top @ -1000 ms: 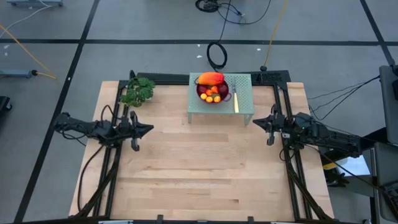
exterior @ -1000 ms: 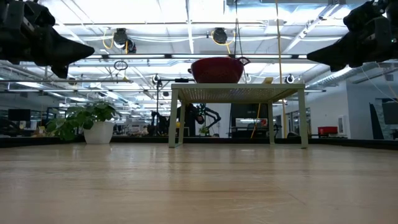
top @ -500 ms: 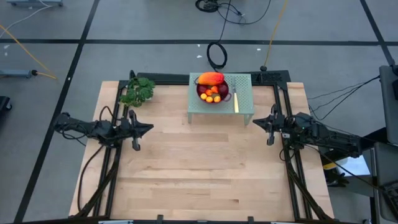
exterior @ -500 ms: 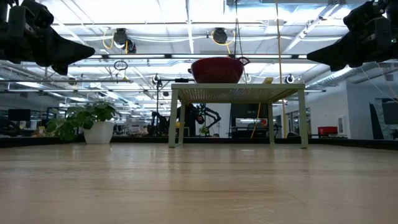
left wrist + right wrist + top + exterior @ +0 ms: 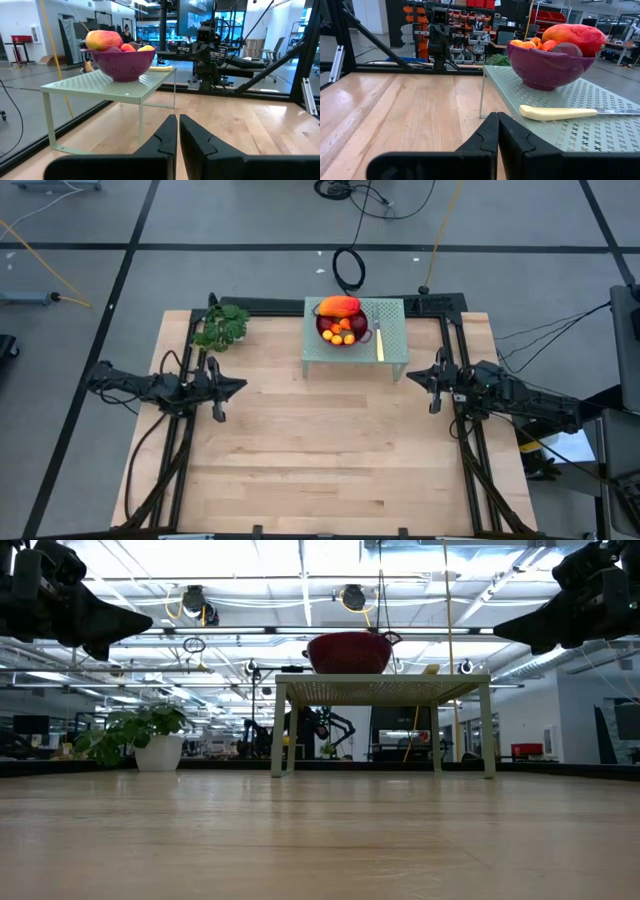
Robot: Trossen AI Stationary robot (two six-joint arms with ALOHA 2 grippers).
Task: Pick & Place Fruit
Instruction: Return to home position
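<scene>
We are looking down on a big wooden surface (image 5: 320,460). 2 dark arms are reaching in over it, the left arm (image 5: 150,386) from the left side and the right arm (image 5: 525,402) from the right side. The left hand (image 5: 240,388) is hanging above the left part of the surface and pointing toward the middle. Its fingers are pressed together and are holding nothing. The right hand (image 5: 412,376) is hanging above the right part, near the shelf (image 5: 393,328). Its fingers are pressed together too, and they are empty.

The pale green shelf is standing on thin legs at the far edge of the surface, in the middle. A leafy green plant (image 5: 221,327) is sitting at the far left corner, well apart from the shelf.

A purple strainer bowl (image 5: 125,64) is sitting on top of the shelf. All the fruit (image 5: 342,320) is lying in this bowl. The long orange-red piece (image 5: 338,306) is resting across the far side of the pile. Under it, small orange pieces (image 5: 341,336) and a dark red ball (image 5: 568,49) are showing.

A knife (image 5: 380,346) with a yellow handle is lying flat on the shelf, just beside the bowl on its right.
</scene>
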